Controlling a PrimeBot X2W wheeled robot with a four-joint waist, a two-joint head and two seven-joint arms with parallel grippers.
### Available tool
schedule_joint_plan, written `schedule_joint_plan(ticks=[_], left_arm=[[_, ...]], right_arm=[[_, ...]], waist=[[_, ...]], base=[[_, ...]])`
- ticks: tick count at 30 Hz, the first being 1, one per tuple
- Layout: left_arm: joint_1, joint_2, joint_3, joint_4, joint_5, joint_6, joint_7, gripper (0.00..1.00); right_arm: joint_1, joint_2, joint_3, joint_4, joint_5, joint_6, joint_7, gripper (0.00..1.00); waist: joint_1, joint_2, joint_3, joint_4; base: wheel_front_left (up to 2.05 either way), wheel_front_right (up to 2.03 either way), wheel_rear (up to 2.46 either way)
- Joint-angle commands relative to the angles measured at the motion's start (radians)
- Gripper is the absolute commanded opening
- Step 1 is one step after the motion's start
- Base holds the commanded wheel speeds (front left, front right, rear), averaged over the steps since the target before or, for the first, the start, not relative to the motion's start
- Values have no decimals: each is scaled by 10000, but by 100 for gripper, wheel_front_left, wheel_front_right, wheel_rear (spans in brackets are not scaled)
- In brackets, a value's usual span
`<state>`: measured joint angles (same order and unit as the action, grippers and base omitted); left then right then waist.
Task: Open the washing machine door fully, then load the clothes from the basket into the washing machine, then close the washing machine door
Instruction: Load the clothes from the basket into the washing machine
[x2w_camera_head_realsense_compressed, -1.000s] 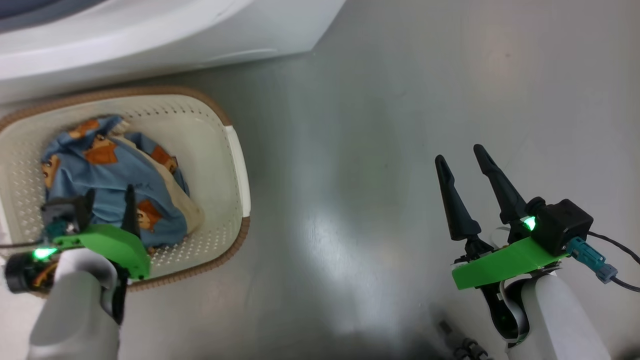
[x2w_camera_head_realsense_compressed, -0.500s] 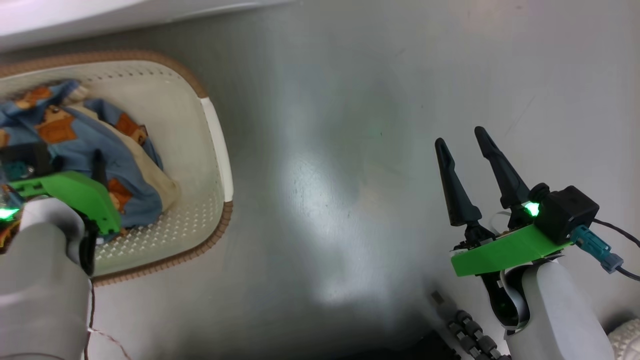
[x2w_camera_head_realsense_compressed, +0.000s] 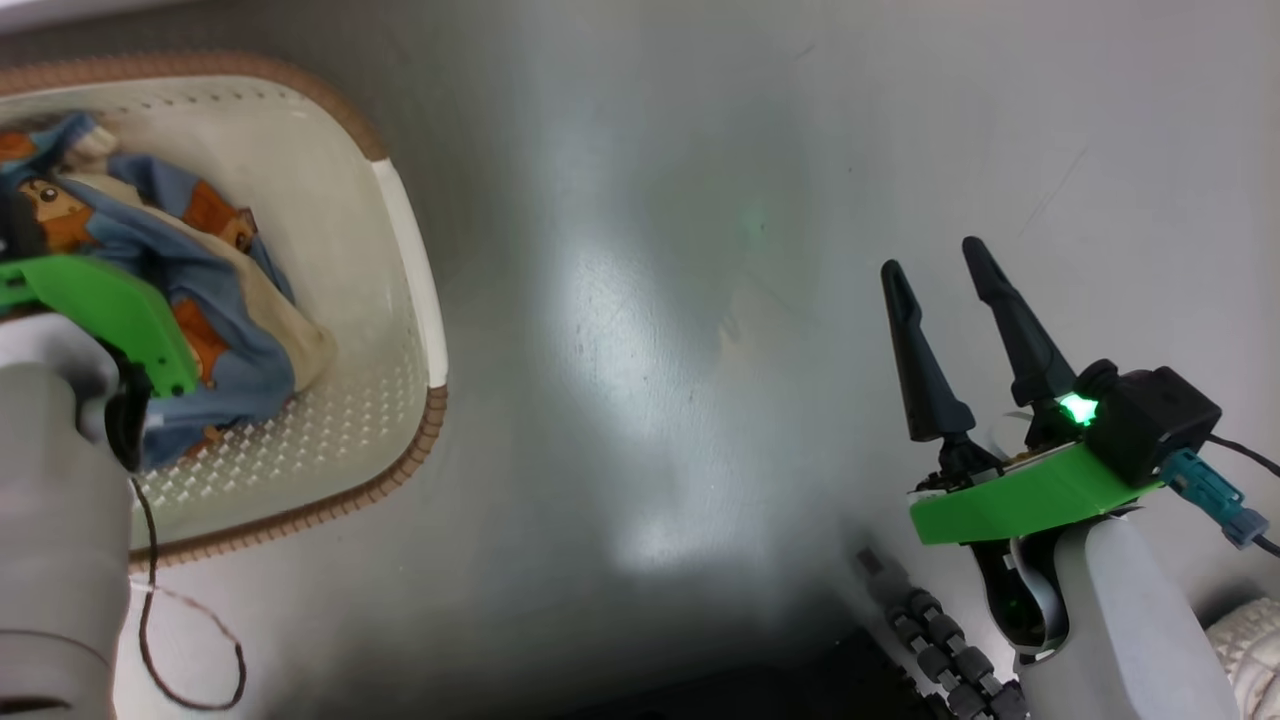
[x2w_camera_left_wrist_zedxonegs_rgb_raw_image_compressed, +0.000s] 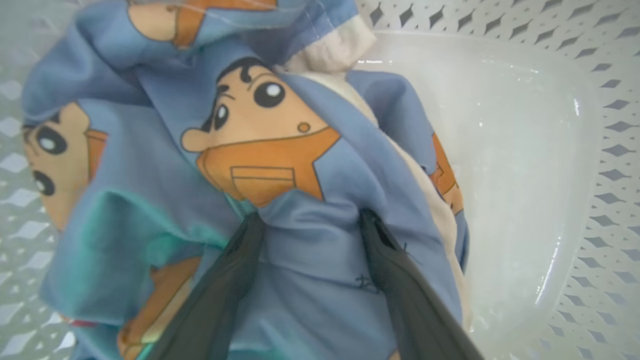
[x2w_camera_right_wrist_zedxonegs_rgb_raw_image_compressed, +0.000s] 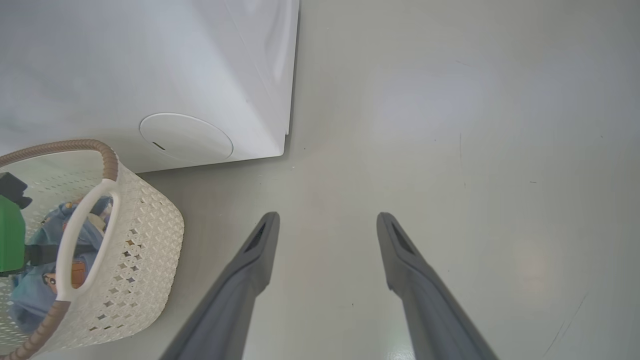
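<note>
since a second ago the head camera has swung, so the basket (x2w_camera_head_realsense_compressed: 405, 260) now sits further toward the upper left corner of that view and the white washer front has slipped out of it. the left arm has gone lower over the laundry, its dark fingers now hidden behind the green bracket (x2w_camera_head_realsense_compressed: 110, 310).

the clothes (x2w_camera_left_wrist_zedxonegs_rgb_raw_image_compressed: 280, 150) are a crumpled heap of light-blue fabric printed with a big-eyed cartoon child in an orange top, with cream cloth showing along the folds. they lie inside the basket, bunched toward one side, leaving bare perforated bottom beside them.

the left wrist view shows the left pincer (x2w_camera_left_wrist_zedxonegs_rgb_raw_image_compressed: 310, 217) spread wide, both tips sunk into the fabric with a blue fold bulging between them; it is not pinching the fold. the head view shows the clothes (x2w_camera_head_realsense_compressed: 230, 330) partly covered by the arm.

the right pincer (x2w_camera_head_realsense_compressed: 934, 258) hangs spread and empty over the grey floor (x2w_camera_head_realsense_compressed: 700, 300), well apart from the basket. its wrist view shows the washing machine (x2w_camera_right_wrist_zedxonegs_rgb_raw_image_compressed: 150, 65) with its round cover (x2w_camera_right_wrist_zedxonegs_rgb_raw_image_compressed: 186, 136) low on the front, and the basket (x2w_camera_right_wrist_zedxonegs_rgb_raw_image_compressed: 150, 240) just beside the machine's base, with its white handle (x2w_camera_right_wrist_zedxonegs_rgb_raw_image_compressed: 80, 235) and brown rim. a thin brown cable (x2w_camera_head_realsense_compressed: 190, 640) loops on the floor near the left arm.
</note>
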<state>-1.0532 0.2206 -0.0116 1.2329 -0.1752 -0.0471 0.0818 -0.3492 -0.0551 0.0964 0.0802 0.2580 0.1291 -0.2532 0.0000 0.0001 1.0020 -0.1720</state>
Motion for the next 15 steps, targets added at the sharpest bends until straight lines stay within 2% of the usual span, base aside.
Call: schedule_joint_plan(ticks=[1,9,10,11,12,15], left_arm=[[166,442,106,42,-105,107,174,100],[-173,343,-52,239,-190,-13,535,100],[-196,330,-83,245,-189,-44,498,64],[-215,321,-134,252,-176,-104,468,21],[-230,311,-143,258,-198,-135,422,0],[-225,279,-164,275,-243,-202,328,0]], right_arm=[[333,48,161,-226,78,16,-86,100],[490,48,120,-411,88,16,-86,100],[505,48,116,-424,86,16,-86,100],[508,48,119,-430,87,16,-86,100],[503,48,123,-441,93,16,-86,100],[467,48,130,-466,127,16,-86,100]], waist=[[0,-1,197,2],[0,-1,386,64],[0,-1,391,72],[0,-1,393,72],[0,-1,391,68],[0,-1,373,49]], base=[[0,0,0],[0,0,0],[0,0,0],[0,0,0],[0,0,0],[0,0,0]])
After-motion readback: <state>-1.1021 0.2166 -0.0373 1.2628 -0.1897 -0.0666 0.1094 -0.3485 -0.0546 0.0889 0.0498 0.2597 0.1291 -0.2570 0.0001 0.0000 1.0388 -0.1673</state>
